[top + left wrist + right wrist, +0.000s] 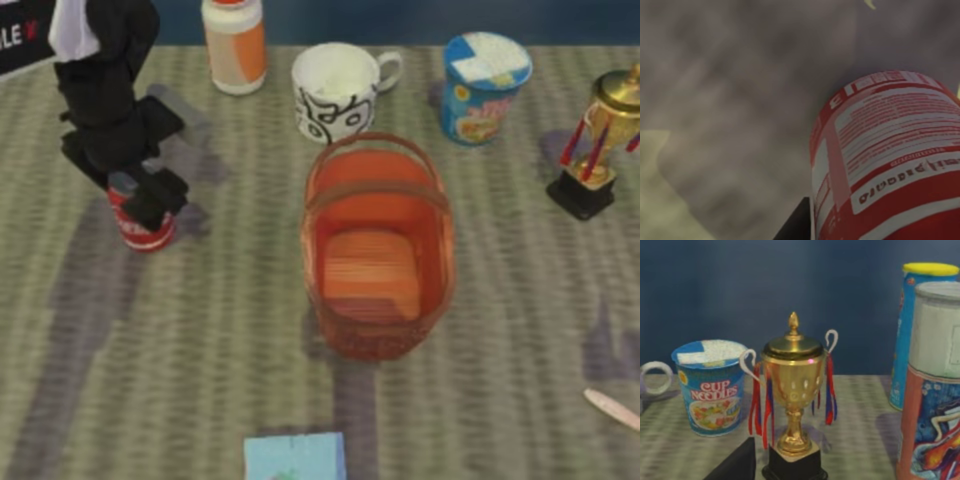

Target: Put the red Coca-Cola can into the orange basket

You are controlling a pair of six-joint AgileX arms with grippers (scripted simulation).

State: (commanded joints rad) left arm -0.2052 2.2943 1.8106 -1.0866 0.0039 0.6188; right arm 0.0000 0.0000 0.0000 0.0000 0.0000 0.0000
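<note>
The red Coca-Cola can (pixel 147 234) stands upright on the table at the left, about level with the basket's far end. My left gripper (pixel 141 201) comes down over its top and is shut on it. In the left wrist view the can (pixel 890 160) fills the near side, with one dark finger (pixel 796 223) pressed against its wall. The orange basket (pixel 437 238) sits at the table's middle, handle arched across it, nothing inside, well right of the can. My right arm is outside the top view; its wrist view shows one dark finger (pixel 739 463) with nothing held.
Along the back stand a white-and-orange bottle (pixel 234 45), a patterned white mug (pixel 338 92) just behind the basket, a Cup Noodles tub (pixel 485 87) and a gold trophy (pixel 600 140). A light blue box (pixel 295 457) lies at the front edge, a pale stick (pixel 612 408) at the right.
</note>
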